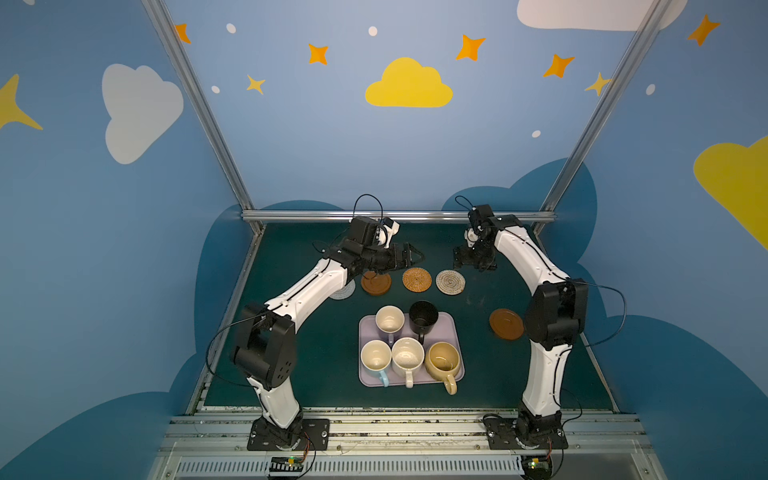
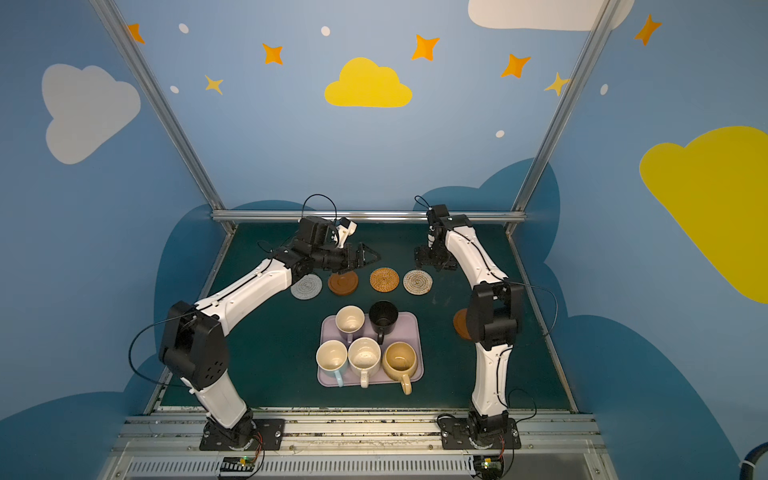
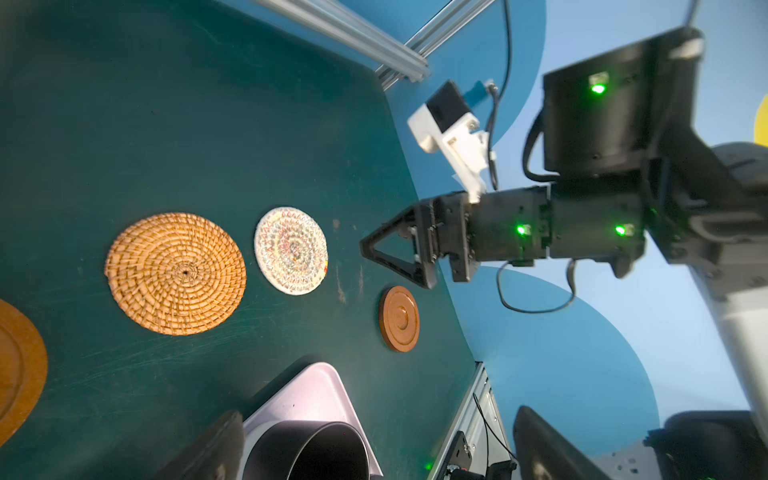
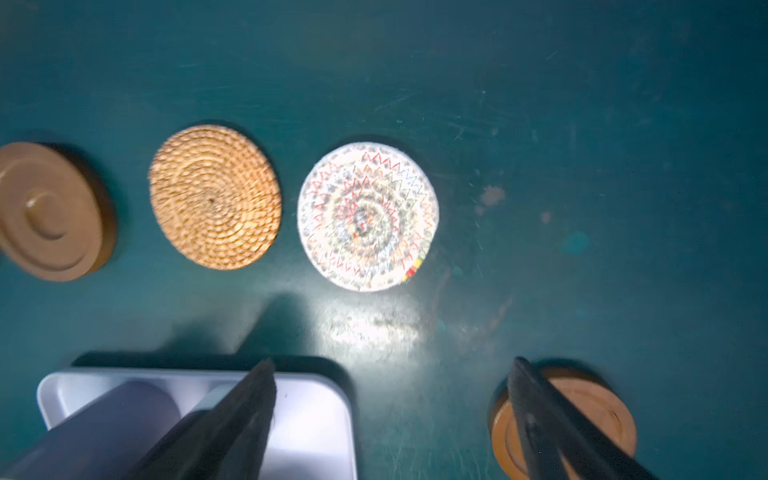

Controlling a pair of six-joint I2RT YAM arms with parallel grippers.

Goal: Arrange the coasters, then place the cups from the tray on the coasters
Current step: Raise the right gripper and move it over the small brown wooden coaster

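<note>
Along the back of the table lie the coasters: pale grey woven (image 2: 306,286), brown wooden (image 1: 376,283), orange woven (image 1: 417,279) and cream woven (image 1: 450,282). A second brown wooden coaster (image 1: 506,324) lies apart at the right. On the lilac tray (image 1: 452,328) stand the cups: lilac (image 1: 390,319), black (image 1: 423,318), light blue (image 1: 375,356), speckled cream (image 1: 407,355), mustard (image 1: 444,360). My left gripper (image 1: 417,254) hovers open behind the row, holding nothing. My right gripper (image 4: 390,374) hangs open above bare table, right of the cream coaster (image 4: 368,216).
Aluminium frame rails (image 1: 399,216) and blue walls close off the green table at the back and sides. My left forearm (image 1: 307,291) covers part of the grey coaster. My right elbow (image 1: 555,316) stands beside the lone brown coaster.
</note>
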